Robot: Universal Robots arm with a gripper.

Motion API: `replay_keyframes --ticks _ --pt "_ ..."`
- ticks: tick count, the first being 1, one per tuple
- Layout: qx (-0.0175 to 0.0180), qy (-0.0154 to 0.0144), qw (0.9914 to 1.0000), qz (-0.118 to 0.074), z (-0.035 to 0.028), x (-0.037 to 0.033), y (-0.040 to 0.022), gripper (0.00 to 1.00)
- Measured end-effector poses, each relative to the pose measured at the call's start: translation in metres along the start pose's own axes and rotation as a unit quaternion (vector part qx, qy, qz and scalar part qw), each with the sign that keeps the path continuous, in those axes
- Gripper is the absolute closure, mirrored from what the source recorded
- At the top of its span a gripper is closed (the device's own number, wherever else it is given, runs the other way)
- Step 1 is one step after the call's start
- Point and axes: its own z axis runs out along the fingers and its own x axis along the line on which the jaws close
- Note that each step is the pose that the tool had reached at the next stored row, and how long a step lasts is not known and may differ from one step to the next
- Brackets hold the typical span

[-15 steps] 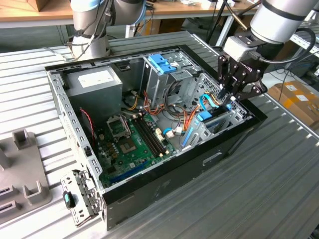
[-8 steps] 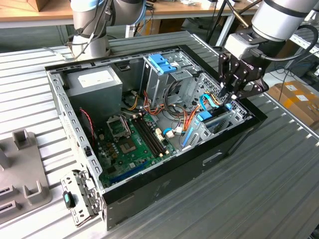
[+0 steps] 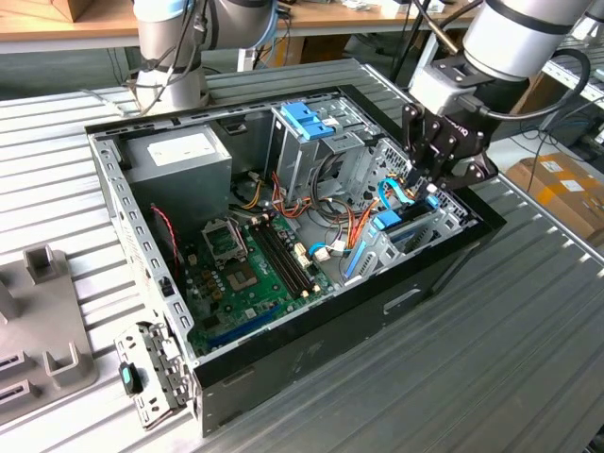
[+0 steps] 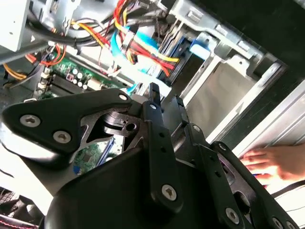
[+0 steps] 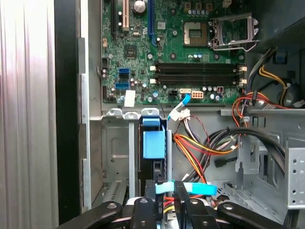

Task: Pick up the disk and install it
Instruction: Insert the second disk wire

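- Gripper [image 3: 422,185] lowered inside the open computer case [image 3: 311,354], fingers nearly together; whether they grip anything, I cannot tell.
- Disk [image 5: 153,155] stands on edge in its bay.

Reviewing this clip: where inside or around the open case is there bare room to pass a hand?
Free: the ribbed table beside the case's front wall, and the empty bay floor beside the disk. Crowded: the cable bundle by the hand, and around the upright cage.

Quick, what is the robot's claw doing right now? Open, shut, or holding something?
Gripper: down at the open computer case's drive bay, by the light-blue plastic disk carrier; part open.
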Motion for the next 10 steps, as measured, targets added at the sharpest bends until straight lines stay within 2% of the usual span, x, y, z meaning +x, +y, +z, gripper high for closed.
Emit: replay_keyframes --ticks 2,3,10 --pt "0.0000 0.0000 1.00000 0.000 -0.0002 0.0001 0.0097 0.70" --pt "0.0000 0.0000 1.00000 0.000 -0.0002 0.0002 0.0115 0.70" --pt "0.0000 0.0000 1.00000 0.000 -0.0003 0.0002 0.0123 0.70"
